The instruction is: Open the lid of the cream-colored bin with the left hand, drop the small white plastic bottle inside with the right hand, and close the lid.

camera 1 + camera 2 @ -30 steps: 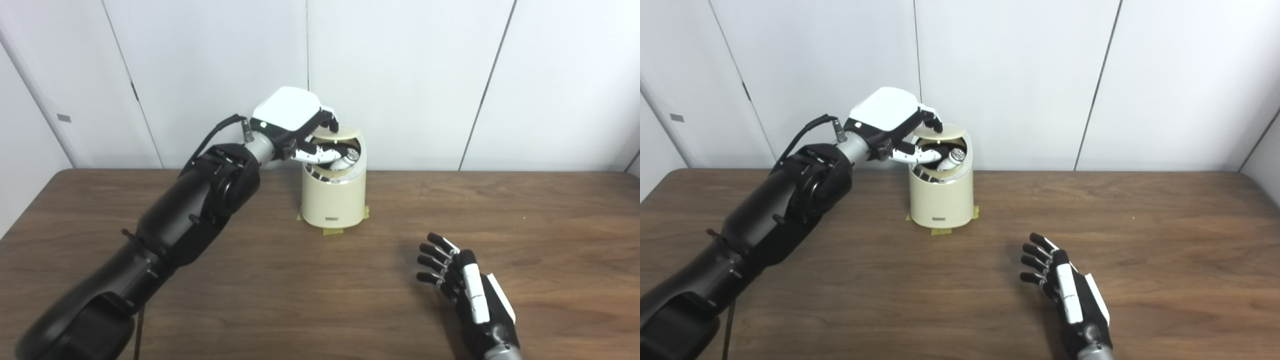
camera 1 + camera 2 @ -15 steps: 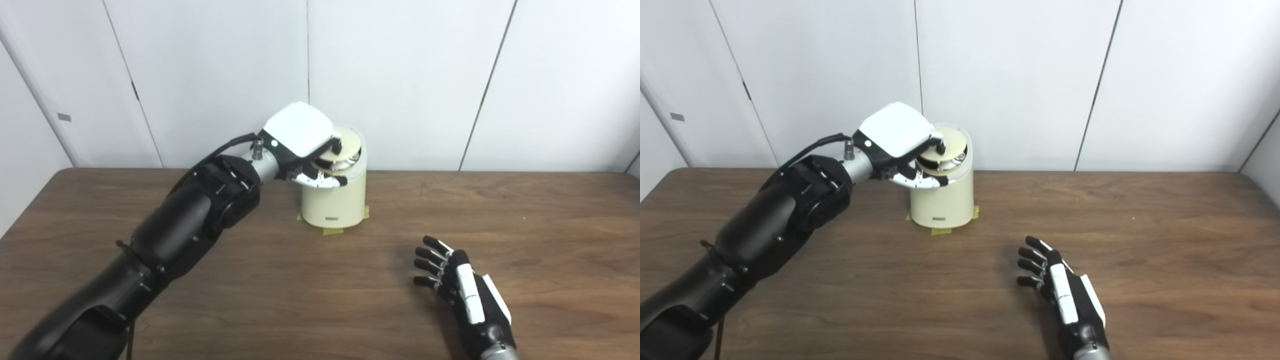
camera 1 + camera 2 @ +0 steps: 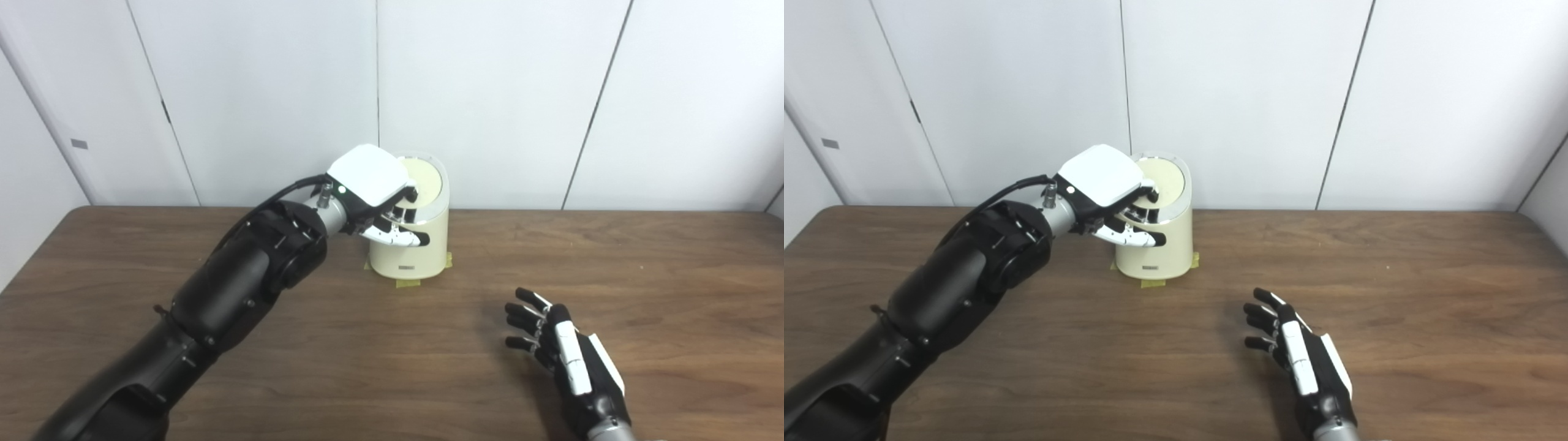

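The cream-colored bin stands at the table's far middle, and its round lid lies flat in the rim, closed. My left hand is at the bin's upper left. Its fingers rest on the lid's near-left edge, and its thumb sticks out in front of the bin wall below the rim, holding nothing. The small white bottle is not in view. My right hand is open and empty over the table at the front right, fingers spread. The bin and both hands also show in the right eye view.
Yellow tape marks the bin's foot on the brown wooden table. A white panelled wall stands right behind the bin. My left arm stretches across the table's left half.
The lid was raised, with the bottle visible inside the bin; my left hand has lowered it until it lies closed. The thumb has come out of the bin. My right hand shifted slightly to the left.
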Tool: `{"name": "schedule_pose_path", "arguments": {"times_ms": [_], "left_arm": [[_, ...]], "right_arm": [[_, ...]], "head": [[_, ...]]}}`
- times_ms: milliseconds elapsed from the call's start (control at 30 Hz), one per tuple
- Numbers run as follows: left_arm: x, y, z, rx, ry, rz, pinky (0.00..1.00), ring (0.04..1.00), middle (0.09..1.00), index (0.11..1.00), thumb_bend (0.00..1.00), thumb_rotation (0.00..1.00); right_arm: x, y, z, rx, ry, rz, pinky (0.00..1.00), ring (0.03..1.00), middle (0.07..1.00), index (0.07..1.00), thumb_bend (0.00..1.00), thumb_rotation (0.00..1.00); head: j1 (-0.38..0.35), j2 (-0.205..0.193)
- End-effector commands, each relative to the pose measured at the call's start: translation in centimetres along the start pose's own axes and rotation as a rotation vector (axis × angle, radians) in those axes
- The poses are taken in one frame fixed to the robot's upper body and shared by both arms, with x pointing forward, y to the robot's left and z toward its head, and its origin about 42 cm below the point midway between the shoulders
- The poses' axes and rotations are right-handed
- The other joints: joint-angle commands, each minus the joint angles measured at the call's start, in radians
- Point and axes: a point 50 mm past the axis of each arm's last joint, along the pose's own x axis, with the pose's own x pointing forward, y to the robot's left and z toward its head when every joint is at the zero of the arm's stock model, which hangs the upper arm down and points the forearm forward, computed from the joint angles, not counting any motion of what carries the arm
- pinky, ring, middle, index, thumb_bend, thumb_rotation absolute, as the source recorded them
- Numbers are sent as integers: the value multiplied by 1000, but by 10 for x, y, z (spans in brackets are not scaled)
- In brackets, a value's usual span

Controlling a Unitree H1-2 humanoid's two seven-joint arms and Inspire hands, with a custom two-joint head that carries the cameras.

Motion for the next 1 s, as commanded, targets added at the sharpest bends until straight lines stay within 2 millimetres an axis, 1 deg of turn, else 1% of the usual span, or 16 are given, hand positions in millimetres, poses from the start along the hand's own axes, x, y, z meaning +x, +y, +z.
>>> {"name": "schedule_pose_path", "arguments": {"times_ms": [0, 67, 233, 467, 567, 667, 800, 967], "left_arm": [[4, -8, -6, 16, 43, -64, 899, 882, 853, 855, 605, 945], [4, -11, -4, 16, 41, -73, 907, 890, 860, 863, 608, 966], [4, -15, 2, 14, 30, -88, 914, 897, 868, 871, 610, 962], [3, -22, 10, 54, 0, -111, 911, 890, 861, 864, 620, 987], [4, -29, 18, 105, -7, -143, 899, 879, 841, 846, 636, 992], [3, -32, 23, 113, -8, -173, 891, 882, 841, 829, 646, 1000], [2, -35, 24, 114, -11, -195, 878, 872, 831, 791, 644, 1000], [2, -40, 24, 133, -16, -230, 865, 856, 826, 807, 651, 1000]], "right_arm": [[-4, 0, 10, -12, -38, 7, 720, 826, 800, 853, 553, 1000], [-4, 1, 11, -14, -33, 8, 725, 825, 801, 852, 545, 1000], [-5, 0, 12, -4, -29, 8, 735, 822, 799, 850, 534, 1000], [-5, -1, 17, 0, -35, -7, 725, 797, 777, 846, 563, 1000], [-5, -1, 19, -14, -44, -10, 710, 791, 772, 834, 555, 1000], [-5, -1, 20, -18, -45, -8, 708, 793, 774, 835, 546, 1000], [-3, -2, 21, -12, -45, -11, 708, 790, 768, 832, 538, 1000], [-1, -1, 22, -11, -46, -15, 702, 785, 760, 828, 541, 1000]], "head": [[-3, 1], [-5, 4], [-10, 10], [-13, 27], [-16, 30], [-16, 32], [-15, 35], [-17, 36]]}}
